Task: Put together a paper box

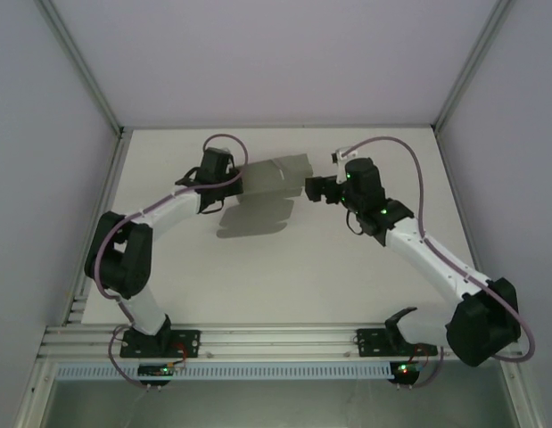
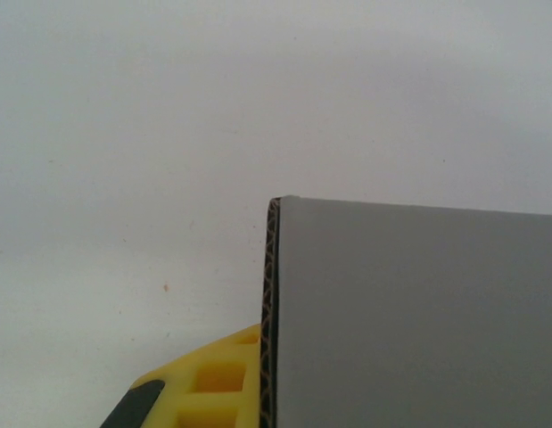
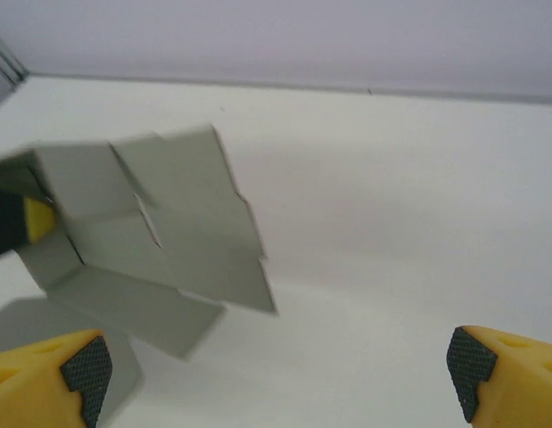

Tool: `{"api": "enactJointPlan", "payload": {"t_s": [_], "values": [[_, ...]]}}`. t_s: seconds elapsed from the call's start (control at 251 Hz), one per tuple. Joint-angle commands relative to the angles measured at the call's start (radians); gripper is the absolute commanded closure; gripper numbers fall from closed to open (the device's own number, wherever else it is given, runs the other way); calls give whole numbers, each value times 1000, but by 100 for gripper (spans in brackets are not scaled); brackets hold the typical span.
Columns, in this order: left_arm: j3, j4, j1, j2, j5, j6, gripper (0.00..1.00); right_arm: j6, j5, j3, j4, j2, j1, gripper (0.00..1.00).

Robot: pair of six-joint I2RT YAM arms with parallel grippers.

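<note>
Partly folded grey die-cut paper box (image 1: 277, 174) held aloft over far-centre of table (image 1: 347, 285), shadow (image 1: 253, 221) beneath, its left-hand edge clenched by left gripper (image 1: 233, 181); right gripper (image 3: 280, 366), jaws spread wide & grasping nothing, sits just right of sheet, not touching.

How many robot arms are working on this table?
2. The left arm comes in from the left, holding the paper box; the right arm comes in from the right, near the box.
</note>
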Motion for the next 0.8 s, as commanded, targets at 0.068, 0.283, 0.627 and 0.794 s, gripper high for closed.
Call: {"api": "enactJointPlan", "payload": {"t_s": [0.068, 0.283, 0.627, 0.794], "values": [[-23, 77, 8, -43, 62, 33, 100, -3, -40, -27, -113, 45, -31, 1], [-19, 91, 8, -46, 120, 55, 100, 2, -116, 45, -87, 172, -38, 1], [-7, 79, 10, -40, 190, 95, 100, -6, -189, 72, -48, 231, -53, 1], [7, 75, 1, -17, 232, 130, 100, -36, -218, 122, -37, 286, -52, 0]]}}
